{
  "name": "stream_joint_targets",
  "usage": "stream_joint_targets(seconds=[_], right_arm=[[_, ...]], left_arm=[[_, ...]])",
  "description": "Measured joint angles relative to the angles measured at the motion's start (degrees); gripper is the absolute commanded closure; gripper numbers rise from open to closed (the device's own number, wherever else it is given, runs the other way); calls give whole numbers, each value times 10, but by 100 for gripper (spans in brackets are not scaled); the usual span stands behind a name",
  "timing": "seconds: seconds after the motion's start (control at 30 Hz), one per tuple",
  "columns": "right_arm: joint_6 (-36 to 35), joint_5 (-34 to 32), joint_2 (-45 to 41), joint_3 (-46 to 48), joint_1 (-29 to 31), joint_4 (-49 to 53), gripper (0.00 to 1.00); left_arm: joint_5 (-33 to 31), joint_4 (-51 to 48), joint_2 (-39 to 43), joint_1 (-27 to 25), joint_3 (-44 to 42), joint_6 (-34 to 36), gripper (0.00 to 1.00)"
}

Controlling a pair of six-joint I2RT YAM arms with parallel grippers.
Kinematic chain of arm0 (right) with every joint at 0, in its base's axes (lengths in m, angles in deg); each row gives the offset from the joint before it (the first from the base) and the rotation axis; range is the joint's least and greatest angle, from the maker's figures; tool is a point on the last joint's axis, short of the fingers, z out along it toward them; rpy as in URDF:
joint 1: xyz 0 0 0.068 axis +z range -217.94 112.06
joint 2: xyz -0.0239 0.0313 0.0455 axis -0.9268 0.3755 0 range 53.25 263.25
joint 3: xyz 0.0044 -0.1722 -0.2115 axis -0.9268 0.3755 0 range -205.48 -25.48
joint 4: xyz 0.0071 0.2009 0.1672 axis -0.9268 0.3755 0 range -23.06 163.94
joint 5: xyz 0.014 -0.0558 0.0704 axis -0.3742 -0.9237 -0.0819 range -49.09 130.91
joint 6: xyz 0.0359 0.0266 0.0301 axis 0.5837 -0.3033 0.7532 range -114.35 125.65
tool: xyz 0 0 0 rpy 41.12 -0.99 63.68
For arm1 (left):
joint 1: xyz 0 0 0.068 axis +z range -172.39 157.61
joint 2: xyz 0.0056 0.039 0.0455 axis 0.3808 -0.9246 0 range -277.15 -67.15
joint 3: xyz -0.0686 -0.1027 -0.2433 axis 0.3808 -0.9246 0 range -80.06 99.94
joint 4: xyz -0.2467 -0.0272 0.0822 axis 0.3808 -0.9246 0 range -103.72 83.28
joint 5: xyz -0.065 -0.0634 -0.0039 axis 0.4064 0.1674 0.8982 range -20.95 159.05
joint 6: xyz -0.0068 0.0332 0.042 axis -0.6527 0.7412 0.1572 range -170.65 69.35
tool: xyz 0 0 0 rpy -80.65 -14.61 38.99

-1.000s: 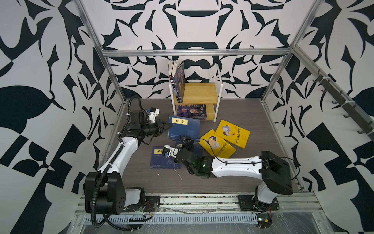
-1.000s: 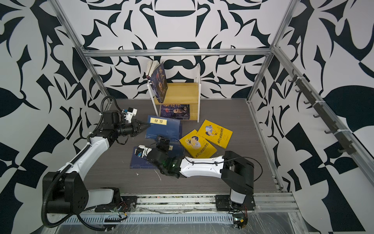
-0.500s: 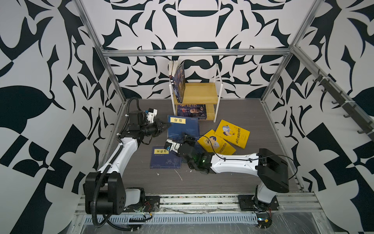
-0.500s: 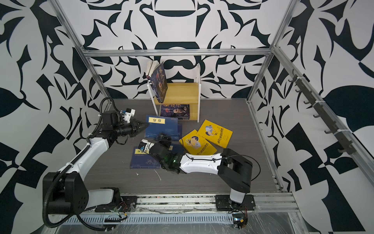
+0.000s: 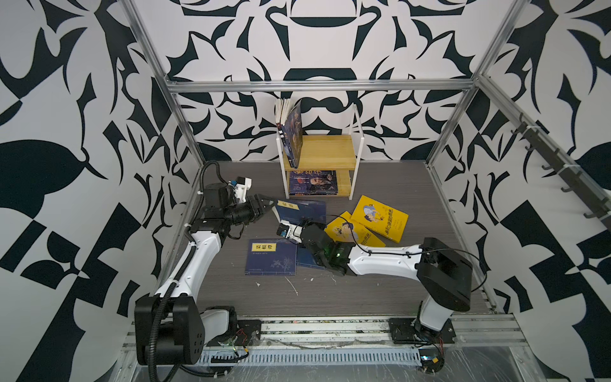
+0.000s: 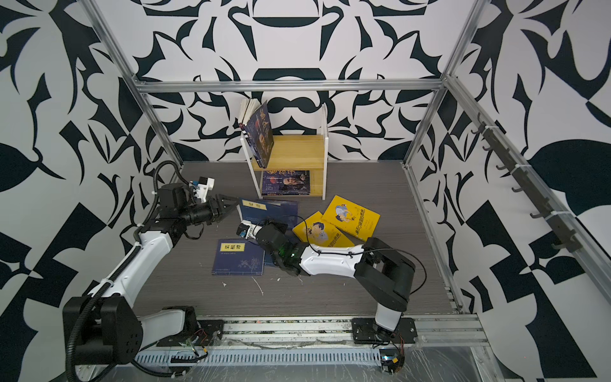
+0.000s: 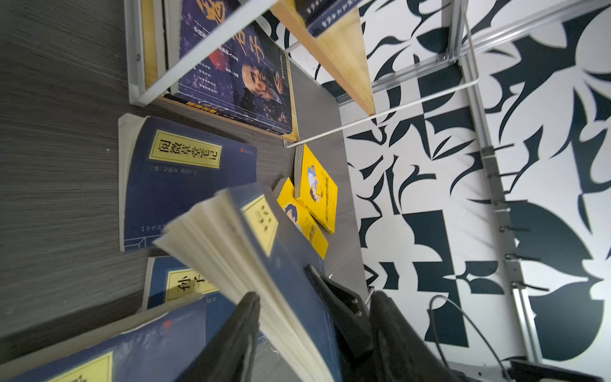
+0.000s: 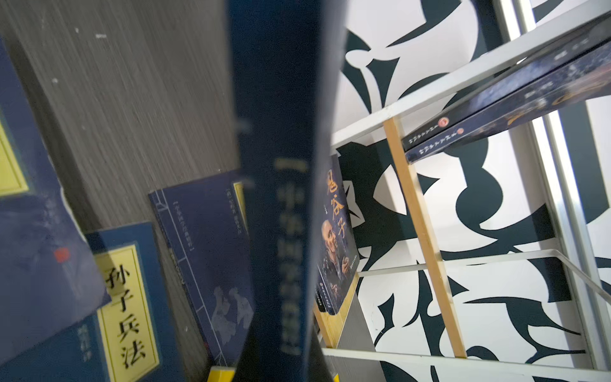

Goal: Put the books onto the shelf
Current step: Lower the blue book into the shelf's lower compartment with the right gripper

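A navy book (image 5: 299, 211) with a yellow label stands tilted off the floor in front of the shelf (image 5: 330, 152). My right gripper (image 5: 305, 222) is shut on its spine (image 8: 281, 198). My left gripper (image 5: 268, 206) is open, its jaws spread around the page edge (image 7: 231, 251) of the same book. Another navy book (image 5: 271, 258) lies flat near the front, and a third (image 5: 305, 261) lies partly under the right arm. Two yellow books (image 5: 380, 216) (image 5: 350, 231) lie to the right. The portrait book (image 5: 312, 182) lies on the lower board. Dark books (image 5: 292, 132) lean on the upper board's left side.
The metal cage posts (image 5: 185, 119) and patterned walls close in the floor on three sides. A rail with hooks (image 5: 562, 165) runs along the right wall. White scraps (image 5: 292, 286) dot the grey floor (image 5: 363, 291) near the front.
My right gripper moved toward the shelf to the raised navy book and shut on it. My left gripper, shut on that book before, has opened its jaws.
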Motion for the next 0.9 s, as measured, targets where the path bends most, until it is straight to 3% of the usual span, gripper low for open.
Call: stream_joint_targets(seconds=[0.3, 0.43, 0.67, 0.9], right_arm=[[-11, 28, -50, 7, -73, 93, 100], [-29, 30, -37, -16, -108, 126, 100], [-78, 25, 31, -104, -145, 126, 100], [-135, 23, 116, -189, -165, 96, 100]], left_arm=[[-62, -66, 50, 47, 29, 154, 16], [-121, -104, 63, 47, 36, 237, 0], [-228, -171, 72, 34, 36, 343, 0], [-304, -189, 78, 20, 66, 362, 0]])
